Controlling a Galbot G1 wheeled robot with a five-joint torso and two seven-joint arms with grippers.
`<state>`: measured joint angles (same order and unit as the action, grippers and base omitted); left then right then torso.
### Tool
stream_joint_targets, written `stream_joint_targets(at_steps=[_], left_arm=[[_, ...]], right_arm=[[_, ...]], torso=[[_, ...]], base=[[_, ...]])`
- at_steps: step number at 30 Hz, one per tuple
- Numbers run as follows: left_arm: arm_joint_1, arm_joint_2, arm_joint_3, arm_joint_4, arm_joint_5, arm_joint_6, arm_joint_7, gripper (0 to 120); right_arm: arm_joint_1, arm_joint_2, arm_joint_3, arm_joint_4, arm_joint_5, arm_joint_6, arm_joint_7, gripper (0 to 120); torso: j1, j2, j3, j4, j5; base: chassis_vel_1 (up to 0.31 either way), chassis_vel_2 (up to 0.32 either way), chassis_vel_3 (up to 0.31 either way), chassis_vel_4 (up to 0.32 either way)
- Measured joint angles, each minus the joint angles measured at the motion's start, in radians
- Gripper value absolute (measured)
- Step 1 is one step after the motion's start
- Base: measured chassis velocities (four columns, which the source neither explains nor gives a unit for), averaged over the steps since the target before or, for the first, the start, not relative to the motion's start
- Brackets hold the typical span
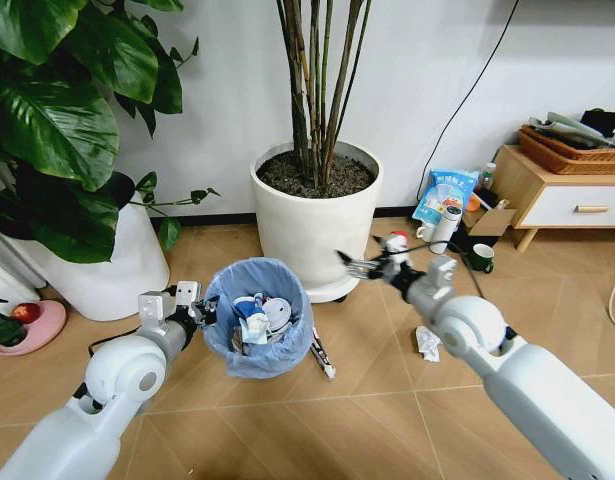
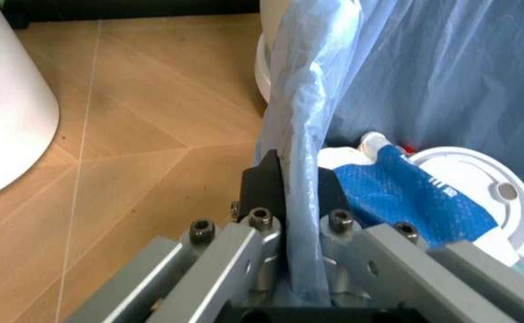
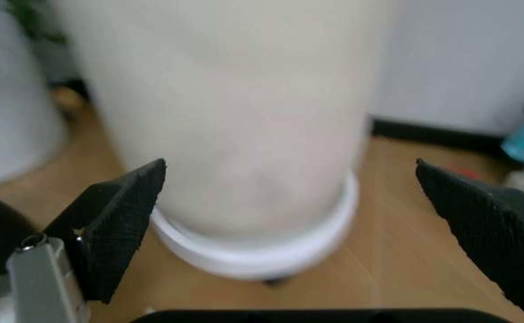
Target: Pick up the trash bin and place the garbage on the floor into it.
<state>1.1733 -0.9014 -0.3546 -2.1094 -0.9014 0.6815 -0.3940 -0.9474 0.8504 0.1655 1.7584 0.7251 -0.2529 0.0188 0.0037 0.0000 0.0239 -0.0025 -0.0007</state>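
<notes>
left gripper [image 1: 199, 312] clenches the trash bin [image 1: 258, 316] rim; right gripper [image 1: 359, 266], spread empty, hovers right of bin, tissue wad [image 1: 427, 343] below-right.

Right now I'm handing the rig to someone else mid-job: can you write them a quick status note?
Left tool: shut on the rim of the trash bin, pinching the blue liner, bin held up over the floor.
Right tool: open, empty, raised in front of the big white plant pot.
Done: bin picked up; several pieces are inside, including a blue-white packet and a white disc.
Left: a white tissue wad lies on the floor near the right arm, and a long thin wrapper lies just beside the bin. Both need to go in.
</notes>
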Motion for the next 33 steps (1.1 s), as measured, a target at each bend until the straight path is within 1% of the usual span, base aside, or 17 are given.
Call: stream_joint_targets(at_steps=[1,4,5,6,8,9,10,14,16,17,18,21,24,26,28,31,33], left_arm=[[0.0,0.0,0.0,0.0,0.0,0.0,0.0,0],[0.009,0.0,-0.005,-0.01,0.001,-0.001,-0.006,0],[0.009,0.0,-0.005,-0.01,0.001,-0.001,-0.006,0],[0.012,0.0,-0.006,-0.014,0.001,-0.002,-0.007,0],[0.014,0.001,-0.008,-0.018,0.001,-0.005,-0.01,0],[0.014,0.001,-0.008,-0.018,0.001,-0.005,-0.01,0],[0.015,0.002,-0.008,-0.018,-0.001,-0.008,-0.014,0],[0.019,0.006,-0.009,-0.02,-0.003,-0.013,-0.02,0],[0.019,0.009,-0.008,-0.023,-0.003,-0.013,-0.02,0],[0.019,0.009,-0.008,-0.023,-0.003,-0.013,-0.02,0],[0.019,0.009,-0.005,-0.025,-0.004,-0.013,-0.02,0],[0.019,0.009,-0.003,-0.025,-0.004,-0.013,-0.019,0],[0.022,0.011,-0.002,-0.025,-0.004,-0.013,-0.019,0],[0.022,0.012,-0.001,-0.026,-0.004,-0.013,-0.018,0],[0.023,0.013,-0.002,-0.027,-0.004,-0.013,-0.018,0],[0.024,0.013,-0.002,-0.027,-0.004,-0.014,-0.018,0],[0.024,0.011,0.0,-0.027,-0.003,-0.015,-0.018,0]], right_arm=[[0.0,0.0,0.0,0.0,0.0,0.0,0.0,100],[-0.018,0.017,0.012,-0.14,-0.033,0.031,-0.007,100],[-0.018,0.017,0.012,-0.14,-0.033,0.031,-0.007,100],[-0.02,0.031,0.016,-0.231,-0.046,0.044,-0.013,100],[-0.018,0.053,0.018,-0.342,-0.061,0.062,-0.018,100],[-0.018,0.053,0.018,-0.342,-0.061,0.062,-0.018,100],[-0.013,0.066,0.02,-0.391,-0.07,0.067,-0.02,100],[0.003,0.107,0.04,-0.511,-0.103,0.037,-0.034,100],[0.019,0.142,0.046,-0.598,-0.109,0.029,-0.035,100],[0.019,0.142,0.046,-0.598,-0.109,0.029,-0.035,100],[0.03,0.163,0.048,-0.639,-0.11,0.028,-0.036,100],[0.041,0.184,0.049,-0.682,-0.113,0.029,-0.037,100],[0.071,0.238,0.047,-0.782,-0.142,0.042,-0.042,100],[0.082,0.256,0.047,-0.813,-0.155,0.055,-0.047,100],[0.096,0.275,0.047,-0.853,-0.165,0.068,-0.057,100],[0.11,0.291,0.046,-0.887,-0.171,0.079,-0.069,100],[0.124,0.306,0.047,-0.919,-0.177,0.088,-0.077,100]], torso=[[0.0,0.0,0.0,0.0,0.0],[0.0,0.0,0.0,0.0003,0.0003],[0.0,0.0,0.0,0.0003,0.0003],[0.0,0.0,0.0,0.0003,0.0005],[0.0,0.0,0.0,0.0,0.0001],[0.0,0.0,0.0,0.0,0.0001],[0.0,0.0,0.0,0.0001,0.0003],[0.0,0.0,0.0,0.0003,-0.0007],[0.0,0.0,0.0,0.0002,0.0005],[0.0,0.0,0.0,0.0002,0.0005],[0.0,0.0,0.0,0.0002,0.0008],[0.0,0.0,0.0,0.0003,-0.0004],[0.0,0.0,0.0,0.0003,0.0001],[0.0,0.0,0.0,0.0003,-0.0004],[0.0,0.0,0.0,0.0003,0.0003],[0.0,0.0,0.0,0.0003,-0.0006],[0.0,0.0,0.0,0.0003,0.0002]], base=[[0.0,0.0,0.0,0.0],[0.0,0.0,0.0,0.0],[0.0,0.0,0.0,0.0],[0.0,0.0,0.0,0.0],[0.0,0.0,0.0,0.0],[0.0,0.0,0.0,0.0],[0.0,0.0,0.0,0.0],[0.0,0.0,0.0,0.0],[0.0,0.0,0.0,0.0],[0.0,0.0,0.0,0.0],[0.0,0.0,0.0,0.0],[0.0,0.0,0.0,0.0],[0.0,0.0,0.0,0.0],[0.0,0.0,0.0,0.0],[0.0,0.0,0.0,0.0],[0.0,0.0,0.0,0.0],[0.0,0.0,0.0,0.0]])
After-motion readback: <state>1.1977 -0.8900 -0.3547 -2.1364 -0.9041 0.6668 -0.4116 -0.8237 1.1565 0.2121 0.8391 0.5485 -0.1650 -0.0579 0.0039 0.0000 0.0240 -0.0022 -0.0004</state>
